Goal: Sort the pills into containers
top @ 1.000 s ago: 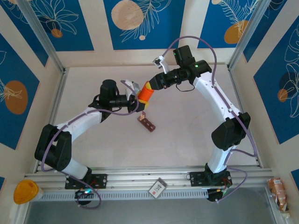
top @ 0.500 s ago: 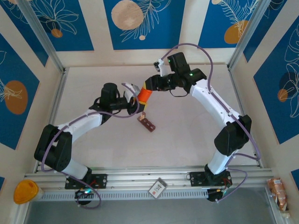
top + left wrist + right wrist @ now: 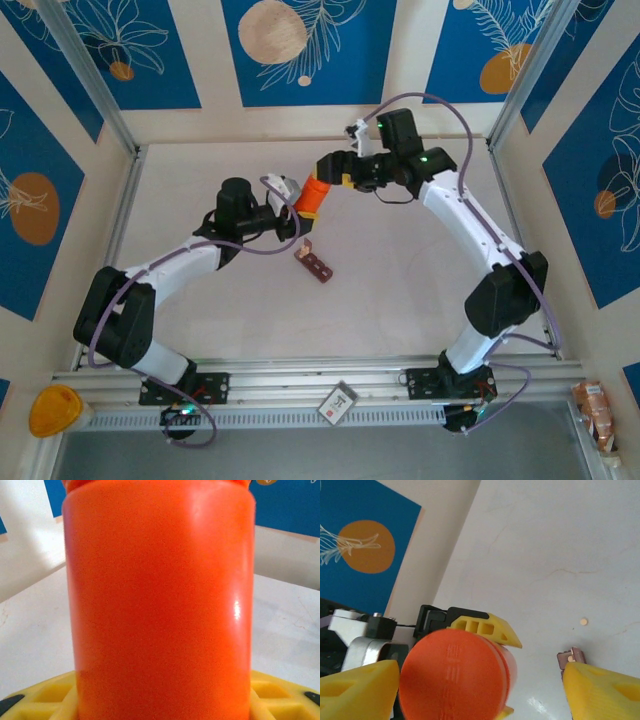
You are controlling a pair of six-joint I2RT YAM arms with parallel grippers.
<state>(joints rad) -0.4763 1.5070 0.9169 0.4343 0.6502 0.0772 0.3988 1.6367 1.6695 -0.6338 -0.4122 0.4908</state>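
Observation:
An orange bottle [image 3: 315, 197] with its orange cap [image 3: 451, 680] on is held tilted above the table, my left gripper [image 3: 298, 208] shut on its body. In the left wrist view the bottle [image 3: 160, 595] is very close, with yellow fingers [image 3: 40, 700] at its base. My right gripper [image 3: 336, 172] stands open just beyond the cap end, and its fingers [image 3: 357, 690] are spread wide around the cap without clamping it. The dark reddish-brown containers [image 3: 315, 264] lie on the table below the bottle, and one end [image 3: 569, 656] peeks past my right finger. One small pale pill [image 3: 583, 622] lies on the table.
The white table [image 3: 400, 290] is walled by blue-patterned panels and metal posts. A small card [image 3: 337, 401] lies on the front rail between the arm bases. A yellow object [image 3: 55, 410] sits at the near left corner.
My right gripper has opened off the bottle's cap and stayed close to it. The left gripper still holds the bottle, at about the same height.

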